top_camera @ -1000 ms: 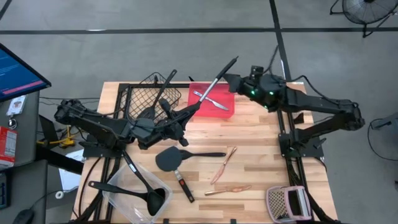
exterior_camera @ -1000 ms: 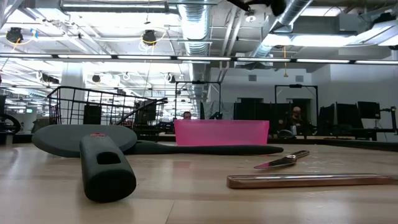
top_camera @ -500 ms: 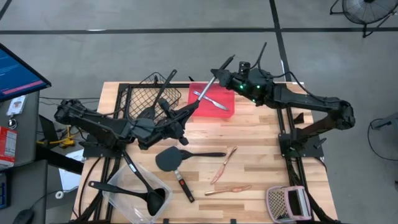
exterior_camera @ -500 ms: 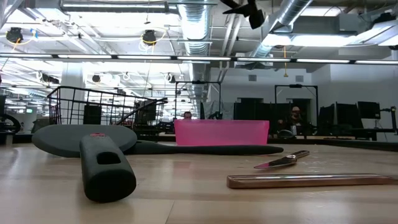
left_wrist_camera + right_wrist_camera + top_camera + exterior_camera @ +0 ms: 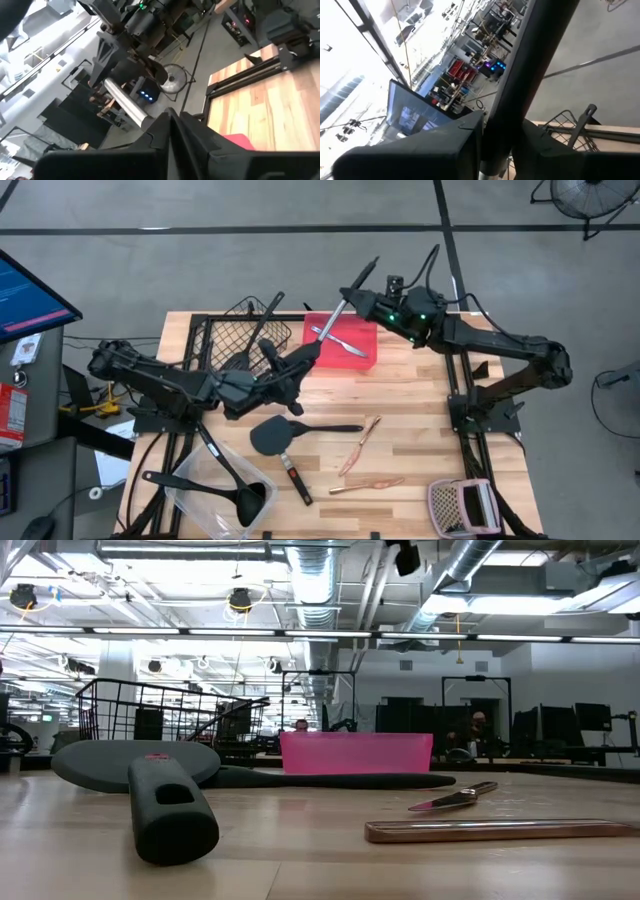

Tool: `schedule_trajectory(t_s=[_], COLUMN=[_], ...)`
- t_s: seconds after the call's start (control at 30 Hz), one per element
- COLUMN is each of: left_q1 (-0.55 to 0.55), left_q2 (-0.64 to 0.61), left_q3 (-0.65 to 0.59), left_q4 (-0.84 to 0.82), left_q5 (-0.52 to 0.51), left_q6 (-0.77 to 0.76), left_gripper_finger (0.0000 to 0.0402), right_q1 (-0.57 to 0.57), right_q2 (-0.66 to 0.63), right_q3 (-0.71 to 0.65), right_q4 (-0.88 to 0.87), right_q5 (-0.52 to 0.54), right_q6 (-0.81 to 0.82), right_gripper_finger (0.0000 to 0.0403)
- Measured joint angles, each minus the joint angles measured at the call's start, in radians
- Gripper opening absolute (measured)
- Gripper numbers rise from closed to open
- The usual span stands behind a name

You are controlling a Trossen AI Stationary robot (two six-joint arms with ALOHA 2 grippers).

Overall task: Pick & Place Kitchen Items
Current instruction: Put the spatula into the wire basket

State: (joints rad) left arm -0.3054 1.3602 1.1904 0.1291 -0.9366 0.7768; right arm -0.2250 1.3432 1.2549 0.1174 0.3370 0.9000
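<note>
On the wooden table [image 5: 420, 430], the red tray [image 5: 358, 326] holds a silver knife [image 5: 340, 343]; the right end effector [image 5: 366, 297] pinches a long utensil [image 5: 352, 292].

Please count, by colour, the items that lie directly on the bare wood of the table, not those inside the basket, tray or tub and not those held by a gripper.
Black: 2 (spatula, short black-handled tool)
Copper or tan: 2 (far copper stick, near copper stick)
Pinkish: 1 (mesh item)
Total: 5
</note>
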Motion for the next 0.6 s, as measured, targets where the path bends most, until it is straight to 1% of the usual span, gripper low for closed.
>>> schedule_trajectory(t_s=[0.13,0.3,0.37,0.43,0.5,0.6], left_q1=[-0.011,-0.038,-0.056,-0.080,-0.108,-0.150], left_q2=[0.000,-0.003,-0.017,-0.034,-0.054,-0.100], left_q3=[0.000,0.003,0.005,0.008,0.007,0.006], left_q4=[0.001,0.010,0.016,0.019,0.009,0.008], left_q5=[-0.038,-0.087,-0.136,-0.171,-0.173,-0.175], left_q6=[-0.024,-0.026,-0.026,-0.026,-0.032,-0.076], left_gripper_finger=[0.0076,0.0148,0.0178,0.0203,0.0224,0.0241], right_q1=[0.000,0.000,-0.008,-0.014,-0.015,-0.014], right_q2=[-0.003,-0.003,-0.004,-0.004,-0.010,0.000], right_q3=[-0.002,-0.003,-0.010,-0.011,-0.007,-0.005], right_q4=[0.011,0.042,0.020,0.024,0.046,0.064], right_q5=[0.000,-0.002,0.007,0.033,0.075,0.103], right_q6=[-0.032,-0.089,-0.141,-0.183,-0.207,-0.257], right_gripper_finger=[0.0066,0.0065,0.0056,0.0057,0.0057,0.0057])
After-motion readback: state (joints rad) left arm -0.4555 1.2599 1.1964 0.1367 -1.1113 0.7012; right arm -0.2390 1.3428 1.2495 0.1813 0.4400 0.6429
